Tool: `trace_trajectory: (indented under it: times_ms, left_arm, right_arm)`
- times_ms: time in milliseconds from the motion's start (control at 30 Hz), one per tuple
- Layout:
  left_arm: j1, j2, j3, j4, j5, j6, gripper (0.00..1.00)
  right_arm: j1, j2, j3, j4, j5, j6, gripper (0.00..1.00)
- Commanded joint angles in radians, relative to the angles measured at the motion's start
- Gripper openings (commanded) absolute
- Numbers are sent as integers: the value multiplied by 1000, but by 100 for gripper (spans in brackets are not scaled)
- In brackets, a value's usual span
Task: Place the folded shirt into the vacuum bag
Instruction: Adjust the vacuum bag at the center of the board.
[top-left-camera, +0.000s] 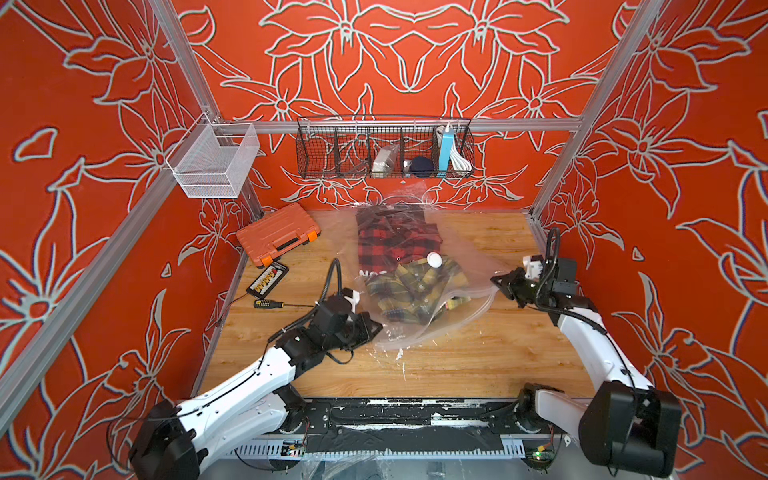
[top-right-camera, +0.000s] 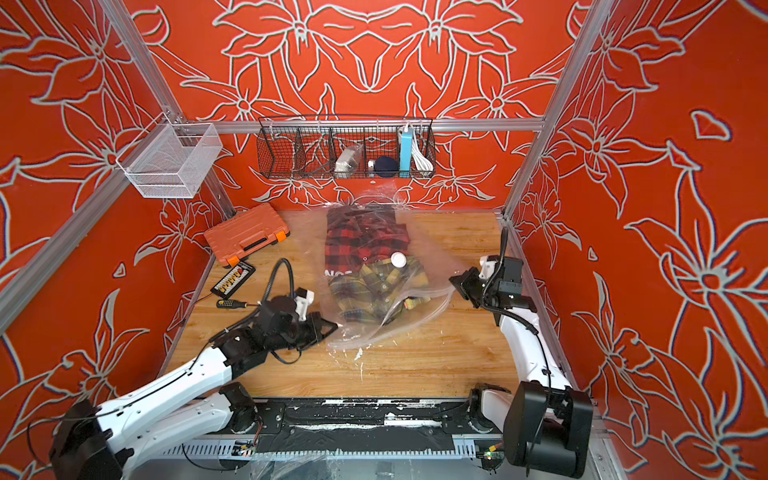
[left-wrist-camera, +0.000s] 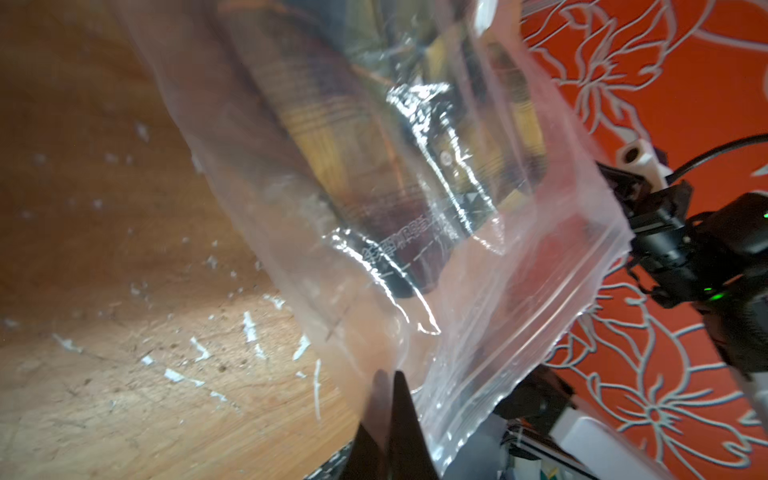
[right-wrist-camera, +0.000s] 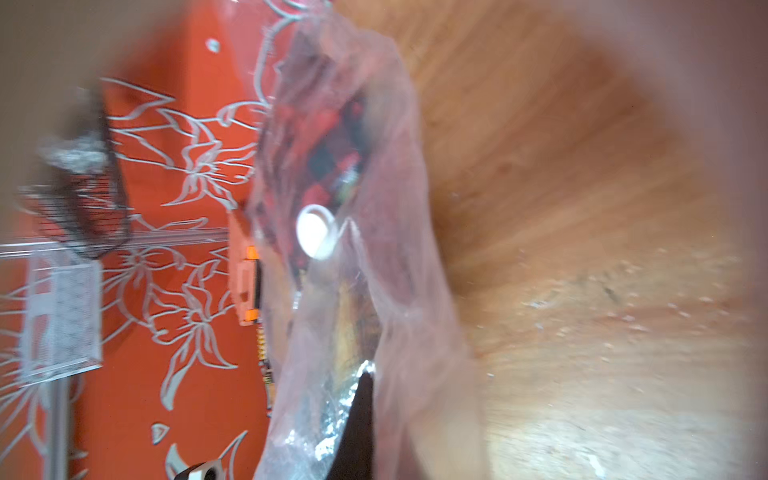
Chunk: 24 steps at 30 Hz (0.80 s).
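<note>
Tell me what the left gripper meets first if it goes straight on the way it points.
The left gripper is shut on a corner of the bag, so bag film comes first; behind it, probably the yellow plaid shirt inside, though depth is unclear.

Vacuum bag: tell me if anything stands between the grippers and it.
Nothing visible does. The left gripper is shut on the near corner of the vacuum bag, and the right gripper is shut on its side edge. Both wrist views show plastic pinched at the fingertips.

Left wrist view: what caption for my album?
Left end effector pinches the clear vacuum bag by its edge; a plaid shirt shows through the plastic above the wooden table.
</note>
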Motion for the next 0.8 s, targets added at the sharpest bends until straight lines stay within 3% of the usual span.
trace_trajectory:
  times_ms: [0,67,200,267,467,533,633,767]
  left_arm:
    - [111,-21,204,-191,91,122,0]
    - [117,-17,285,-254,100,147,0]
    - [123,-75,163,-174,119,51,0]
    - [154,-47,203,-154,134,54,0]
    - [235,217,754,-391,197,257,0]
    - [241,253,846,-429,197,278,0]
    - [271,269,853,-404,205,256,0]
    - [327,414,1151,-494,252,277,0]
  right_arm:
    - [-5,-35,145,40,-33,98,0]
    - [-4,-49,175,16,-21,122,0]
    - [-9,-41,177,-120,58,90,0]
    - [-10,-3,210,-33,41,174,0]
    - [9,144,624,-3,-15,271,0]
    - [7,169,714,-52,-12,247,0]
    - [2,199,714,-9,-48,305,0]
    - [7,270,833,127,-99,437,0]
